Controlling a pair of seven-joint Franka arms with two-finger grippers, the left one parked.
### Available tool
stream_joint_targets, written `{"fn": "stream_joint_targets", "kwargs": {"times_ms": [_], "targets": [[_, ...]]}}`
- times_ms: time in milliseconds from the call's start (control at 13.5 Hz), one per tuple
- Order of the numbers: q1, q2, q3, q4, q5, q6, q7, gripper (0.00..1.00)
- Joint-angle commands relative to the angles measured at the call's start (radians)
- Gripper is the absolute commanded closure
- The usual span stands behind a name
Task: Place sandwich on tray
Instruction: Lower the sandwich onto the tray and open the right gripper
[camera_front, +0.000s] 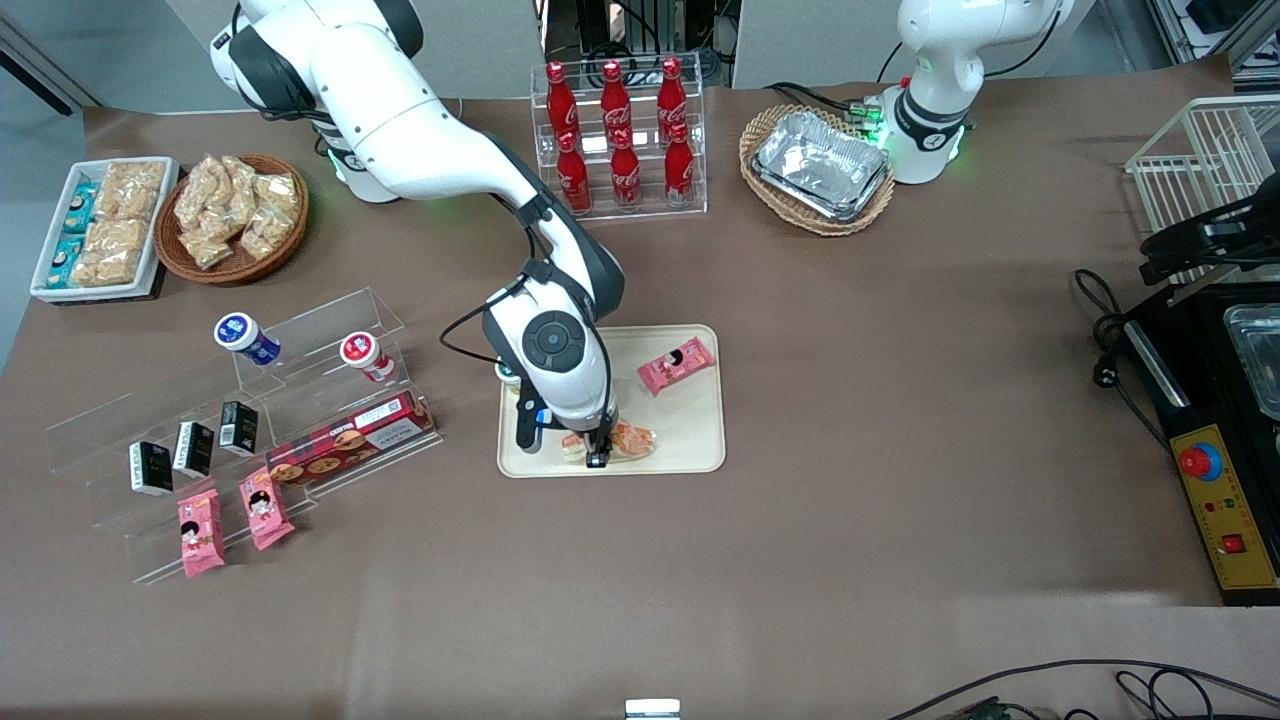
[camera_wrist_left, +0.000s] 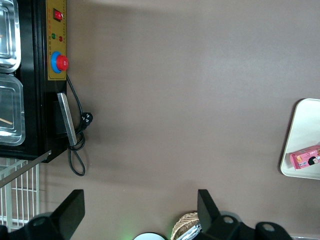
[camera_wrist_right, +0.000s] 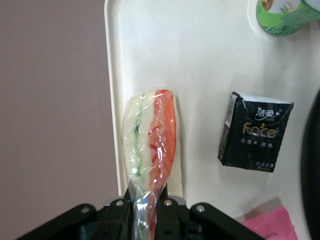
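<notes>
Gripper (camera_front: 598, 455) fingers are pinching the sandwich (camera_wrist_right: 149, 145) near its middle, the wrapped wedge sticking out from between the jaws and lying low over the tray (camera_wrist_right: 210, 60), close to the rim nearest the front camera. In the wrist view the sandwich is showing its layers edge-on, pale bread, a green streak and an orange-red band under clear wrap, and it is running alongside the tray's rim with brown table (camera_front: 850, 420) just past that rim. Whether the wedge is already resting on the tray floor or hanging slightly above it cannot be told. In the front view the sandwich (camera_front: 628, 440) is showing on both sides of the fingers, mostly in view below the wrist of the arm (camera_front: 550, 350) reaching down over the tray (camera_front: 700, 440). Beside the sandwich, on the tray, a small black tissue pack (camera_wrist_right: 255, 132) is lying flat, apart from the wedge. Farther along the tray from the fingers, a green-lidded cup (camera_wrist_right: 285, 15) is sitting partly in view, and close by the gripper a pink packet's (camera_wrist_right: 267, 225) corner is showing. In the front view a pink snack packet (camera_front: 676, 365) is lying on the tray farther from the camera than the gripper, well apart from the sandwich.
</notes>
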Motion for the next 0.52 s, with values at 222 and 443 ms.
{"fn": "stream_joint_targets", "kwargs": {"times_ms": [222,443], "targets": [[-0.001,0.023,-0.013,-0.007,0.001,0.020,0.009,0.88],[-0.013,0.023,-0.016,-0.004,0.001,0.017,0.012,0.00]]}}
